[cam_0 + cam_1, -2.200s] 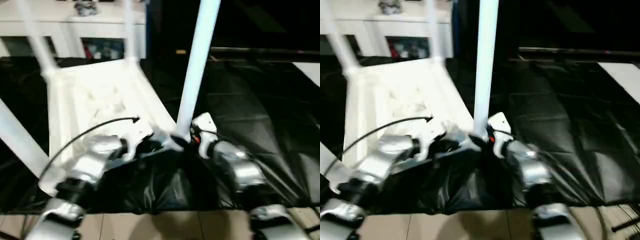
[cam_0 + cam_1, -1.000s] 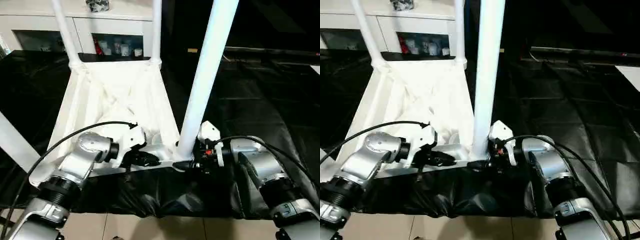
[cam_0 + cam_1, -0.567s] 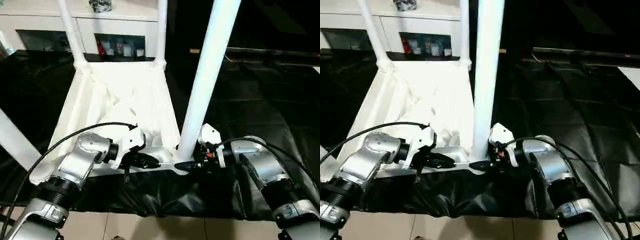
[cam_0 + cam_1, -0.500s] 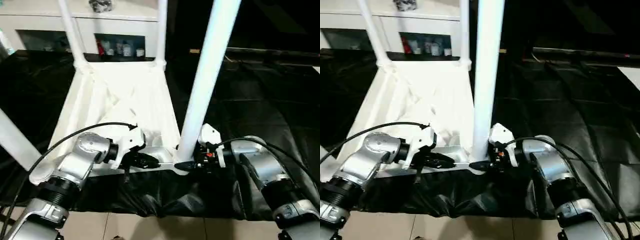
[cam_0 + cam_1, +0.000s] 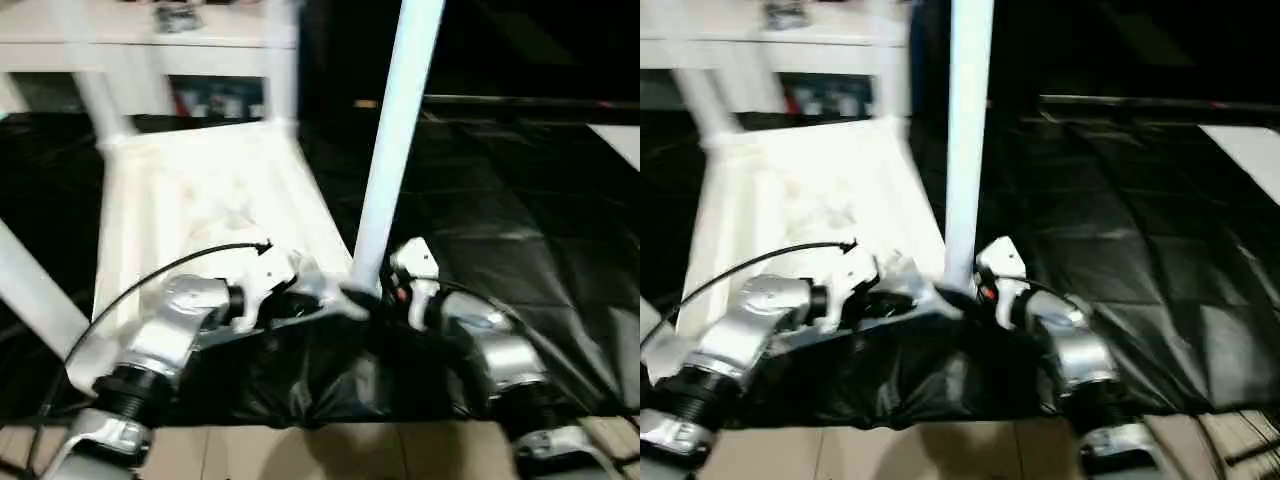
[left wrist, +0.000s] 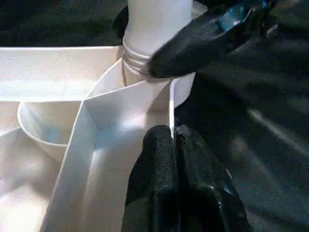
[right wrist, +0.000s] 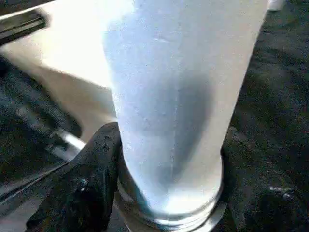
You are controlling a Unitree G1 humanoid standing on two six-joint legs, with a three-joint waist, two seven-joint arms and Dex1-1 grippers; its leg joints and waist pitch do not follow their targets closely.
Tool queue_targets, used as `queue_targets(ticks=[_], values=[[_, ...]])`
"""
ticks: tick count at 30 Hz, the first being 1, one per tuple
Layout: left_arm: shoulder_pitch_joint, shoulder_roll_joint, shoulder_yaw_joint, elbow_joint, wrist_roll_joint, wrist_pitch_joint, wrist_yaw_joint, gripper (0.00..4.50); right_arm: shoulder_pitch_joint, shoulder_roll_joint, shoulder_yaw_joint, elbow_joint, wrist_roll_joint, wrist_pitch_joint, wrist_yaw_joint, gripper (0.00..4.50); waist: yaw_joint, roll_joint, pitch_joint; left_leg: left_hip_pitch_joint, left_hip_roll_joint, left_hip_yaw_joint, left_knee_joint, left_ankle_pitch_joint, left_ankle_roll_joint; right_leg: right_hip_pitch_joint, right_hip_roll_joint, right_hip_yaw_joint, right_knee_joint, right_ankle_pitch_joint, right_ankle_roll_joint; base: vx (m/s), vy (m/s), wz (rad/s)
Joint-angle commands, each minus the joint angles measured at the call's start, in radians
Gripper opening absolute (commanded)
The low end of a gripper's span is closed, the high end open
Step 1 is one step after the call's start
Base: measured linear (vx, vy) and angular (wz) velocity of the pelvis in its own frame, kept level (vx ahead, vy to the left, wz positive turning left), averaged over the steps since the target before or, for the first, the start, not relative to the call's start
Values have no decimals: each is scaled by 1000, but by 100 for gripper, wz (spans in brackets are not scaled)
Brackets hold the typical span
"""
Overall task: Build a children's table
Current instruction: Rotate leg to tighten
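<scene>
Left claw [image 6: 173, 159] pinched the tabletop [image 5: 200, 200] rim, right beside the corner socket. Right claw [image 7: 164, 193] clamped the leg [image 5: 395, 140] at that socket.

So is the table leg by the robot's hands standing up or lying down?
Standing up. The leg rises straight from the corner socket of the upside-down tabletop, with the right end effector around its base.

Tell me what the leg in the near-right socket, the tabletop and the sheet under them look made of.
Leg: likely plastic, smooth white tube, soft sheen, moulded rings at its base. Tabletop: likely moulded white plastic, thin ribs and a round socket on its underside. Sheet: glossy black plastic film, creased with highlights.
</scene>
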Motion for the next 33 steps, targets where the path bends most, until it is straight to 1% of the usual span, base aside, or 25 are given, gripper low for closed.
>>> queue_targets(ticks=[1, 2, 3, 5, 7, 8, 9, 10, 12, 13, 14, 15, 16, 17, 19, 21, 22, 23, 24, 27, 29, 30, 31, 32, 33], values=[[-54, -91, -49, -11, -2, -3, 48, 0, -37, 112, 51, 50, 9, 28, -79, 264, 1, 6, -62, 13, 18, -18, -78, -377, -16, 27, -36, 27, -83, -383, -173, 0, 0, 0], [-61, -106, -53, -4, 4, 2, 65, 0, -44, 132, 52, 64, 3, 28, -106, 264, -2, 8, -62, 14, 17, -20, -79, -379, -23, 27, -36, 25, -82, -382, -179, 0, 0, 0], [-71, -120, -57, 4, 15, 11, 88, 0, -54, 155, 53, 79, 1, 25, -127, 264, -3, 8, -63, 13, 17, -20, -78, -379, -23, 29, -35, 24, -82, -379, -179, 0, 0, 0], [-89, -143, -57, 17, 30, 28, 130, 0, -75, 193, 57, 100, -12, 13, -157, 264, -5, 8, -61, 15, 16, -18, -77, -385, -19, 27, -36, 25, -84, -381, -179, 0, 0, 0], [-95, -153, -54, 22, 38, 32, 147, 0, -86, 208, 57, 111, -22, -2, -175, 264, -5, 8, -62, 13, 16, -18, -77, -380, -16, 30, -36, 25, -84, -374, -179, 0, 0, 0], [-101, -160, -50, 29, 42, 30, 158, 0, -99, 221, 49, 120, -21, -15, -187, 264, -6, 11, -62, 13, 17, -17, -77, -381, -15, 27, -35, 26, -85, -357, -182, 0, 0, 0], [-104, -162, -47, 34, 44, 26, 163, 0, -109, 231, 36, 125, -10, -20, -190, 299, -8, 9, -63, 12, 16, -17, -76, -379, -14, 29, -34, 26, -83, -345, -187, 0, 0, 0], [-104, -162, -47, 34, 44, 26, 163, 0, -109, 231, 36, 125, -10, -20, -190, 299, -7, 10, -64, 14, 15, -16, -76, -378, -12, 29, -35, 26, -82, -341, -190, 0, 0, 0], [-103, -153, -45, 35, 44, 19, 161, 0, -119, 230, 12, 120, 12, -8, -183, 336, -6, 8, -64, 11, 16, -16, -76, -359, -3, 33, -35, 27, -79, -311, -197, 0, 0, 0], [-102, -151, -45, 33, 43, 19, 157, 0, -119, 226, 10, 117, 15, -5, -177, 343, -6, 9, -65, 10, 16, -15, -76, -351, 1, 34, -35, 27, -77, -296, -201, 0, 0, 0], [-97, -143, -46, 28, 39, 18, 145, 0, -118, 217, 5, 108, 24, 3, -159, 350, -6, 6, -65, 10, 17, -15, -77, -349, 4, 34, -35, 26, -78, -295, -202, 0, 0, 0], [-88, -129, -46, 19, 35, 10, 124, 0, -112, 194, 6, 90, 31, 17, -131, 364, -6, 8, -65, 9, 17, -15, -76, -343, 6, 35, -36, 27, -77, -293, -202, 0, 0, 0], [-78, -113, -46, 8, 28, 9, 96, 0, -102, 160, 15, 64, 37, 34, -81, 378, -6, 3, -65, 9, 17, -14, -75, -336, 11, 37, -33, 26, -77, -287, -203, 0, 0, 0], [-72, -102, -47, 4, 24, 3, 79, 0, -94, 138, 25, 49, 38, 42, -48, 386, -6, 1, -67, 8, 18, -13, -74, -319, 18, 38, -34, 28, -74, -264, -208, 0, 0, 0], [-60, -79, -49, -5, 15, -11, 40, 0, -77, 84, 48, 13, 39, 60, 29, 386, -2, 2, -68, 8, 18, -13, -72, -301, 26, 41, -33, 27, -71, -237, -213, 0, 0, 0], [-53, -62, -51, -12, 6, -11, 11, 0, -65, 44, 66, -13, 42, 74, 93, 386, 2, 1, -71, 7, 18, -8, -66, -243, 50, 44, -35, 29, -63, -153, -238, 0, 0, 0], [-53, -62, -51, -12, 6, -11, 11, 0, -65, 44, 66, -13, 42, 74, 93, 386, 4, 0, -72, 7, 18, -7, -66, -231, 54, 45, -34, 29, -61, -142, -243, 0, 0, 0], [-50, -48, -52, -16, 4, -8, -11, 0, -58, 12, 75, -27, 42, 79, 149, 386, 7, -5, -71, 8, 18, -5, -65, -216, 62, 44, -34, 29, -61, -134, -249, 0, 0, 0], [-49, -34, -53, -17, 3, -7, -32, 0, -53, -19, 83, -39, 42, 82, 202, 386, 10, -3, -71, 8, 19, -4, -64, -212, 66, 45, -36, 29, -59, -139, -252, 0, 0, 0], [-49, 3, -59, -10, 4, -22, -88, 0, -48, -92, 107, -50, 41, 72, 320, 386, 22, 0, -68, 12, 21, -4, -65, -225, 64, 43, -37, 28, -64, -178, -246, 0, 0, 0], [-51, 28, -63, -9, 0, -25, -132, 0, -52, -139, 126, -49, 36, 63, 397, 386, 33, 1, -65, 16, 24, -2, -67, -247, 51, 39, -35, 28, -65, -206, -240, 0, 0, 0], [-51, 28, -63, -9, 0, -25, -132, 0, -52, -139, 126, -49, 36, 63, 397, 386, 35, 0, -66, 17, 24, -2, -67, -252, 47, 39, -34, 28, -65, -212, -239, 0, 0, 0], [-50, 38, -65, -16, -7, -24, -154, 0, -55, -151, 133, -49, 32, 59, 418, 386, 38, 3, -65, 18, 25, -2, -68, -260, 40, 37, -35, 29, -65, -223, -237, 0, 0, 0], [-47, 55, -68, -26, -19, -15, -194, 0, -64, -170, 145, -44, 20, 55, 450, 386, 41, 9, -66, 20, 25, -3, -69, -268, 33, 37, -35, 28, -66, -232, -237, 0, 0, 0], [-47, 55, -68, -26, -19, -15, -194, 0, -64, -170, 145, -44, 20, 55, 450, 386, 40, 6, -65, 18, 25, -3, -70, -270, 31, 38, -34, 27, -66, -232, -236, 0, 0, 0]])
